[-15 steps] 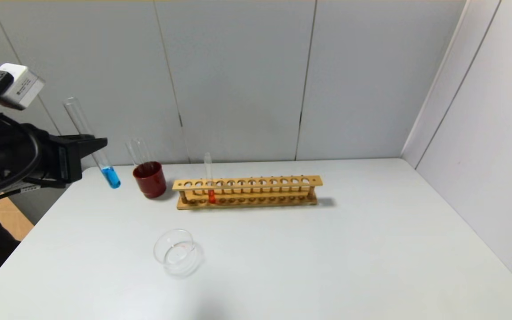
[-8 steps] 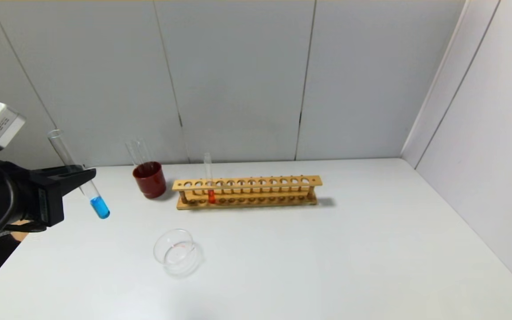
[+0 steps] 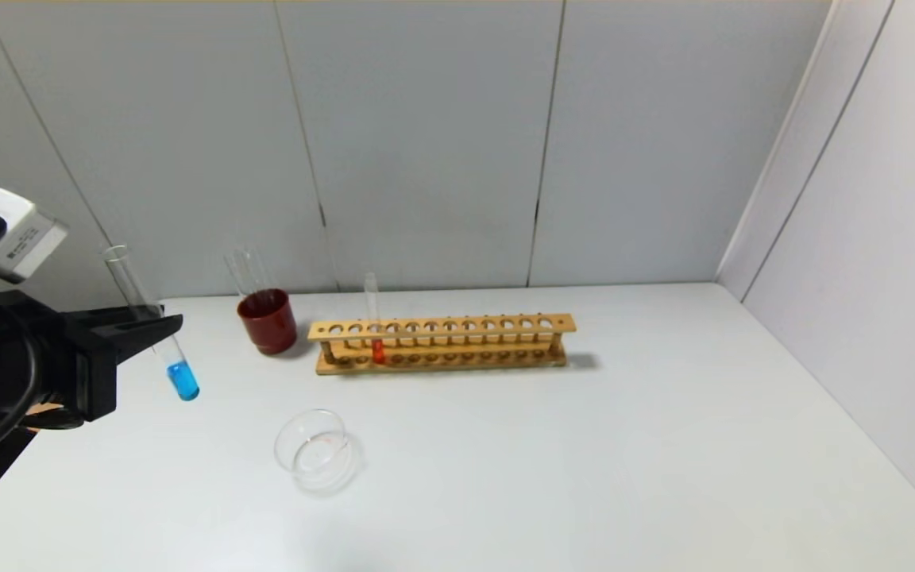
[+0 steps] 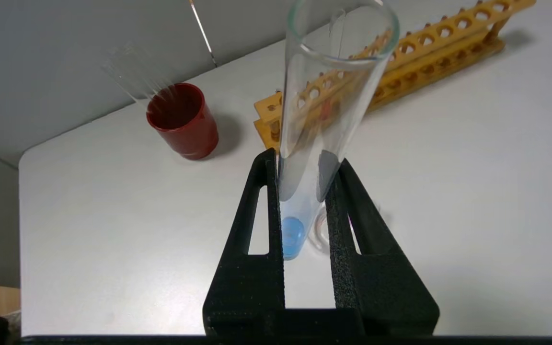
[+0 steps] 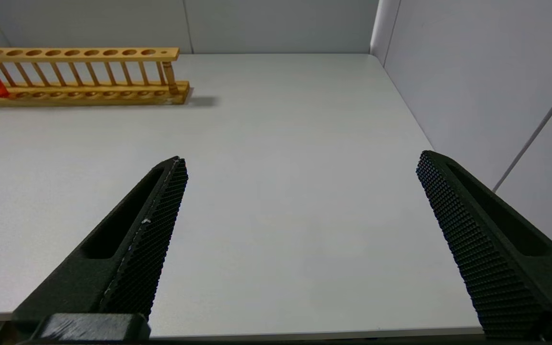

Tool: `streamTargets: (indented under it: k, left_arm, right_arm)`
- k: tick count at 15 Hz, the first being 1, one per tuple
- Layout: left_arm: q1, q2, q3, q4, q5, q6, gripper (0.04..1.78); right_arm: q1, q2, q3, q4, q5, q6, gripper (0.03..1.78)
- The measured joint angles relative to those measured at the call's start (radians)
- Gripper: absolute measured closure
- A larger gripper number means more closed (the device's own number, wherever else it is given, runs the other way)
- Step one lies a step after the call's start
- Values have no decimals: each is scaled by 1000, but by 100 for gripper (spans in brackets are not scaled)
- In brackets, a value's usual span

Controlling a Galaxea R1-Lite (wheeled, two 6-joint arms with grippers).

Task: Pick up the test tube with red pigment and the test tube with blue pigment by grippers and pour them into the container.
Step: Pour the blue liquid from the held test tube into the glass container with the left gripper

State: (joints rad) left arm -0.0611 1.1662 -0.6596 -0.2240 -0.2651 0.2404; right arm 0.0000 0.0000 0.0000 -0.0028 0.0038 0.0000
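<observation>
Left hand (image 3: 157, 324) at the table's left edge, held above it, fingers (image 4: 261, 201) pinching the test tube with blue pigment (image 3: 152, 322) around its middle; tube tilted, open mouth up and leaning left, blue liquid at the lower rounded end. Container (image 3: 316, 450) sits on the table (image 3: 584, 461), near and to the right of the tube's tip, apart from it. Test tube with red pigment (image 3: 374, 319) stands upright in the wooden rack (image 3: 442, 343), toward its left end. Dark red cup (image 3: 268, 321) just left of the rack, clear tubes in it. Right hand (image 5: 300, 201) only in the right wrist view, fingers spread wide, holding nothing, high over the table's near right side.
</observation>
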Motion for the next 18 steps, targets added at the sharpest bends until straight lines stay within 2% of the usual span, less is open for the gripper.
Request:
streamTargets:
  k: [5,10,14,18]
  left_arm:
    - [1,22,-8,85,-4,139,150]
    - [0,53,-45,84,-65,188,150]
    - [-3,82,-47,85,-93,323,150]
    - [-5,108,-47,84,-119,336,150]
  right_arm:
    - [0,0,0,0,0,0,6]
    - [0,0,0,0,0,0,6]
    - [0,0,0,0,0,0,6]
    - [0,0,0,0,0,0,6]
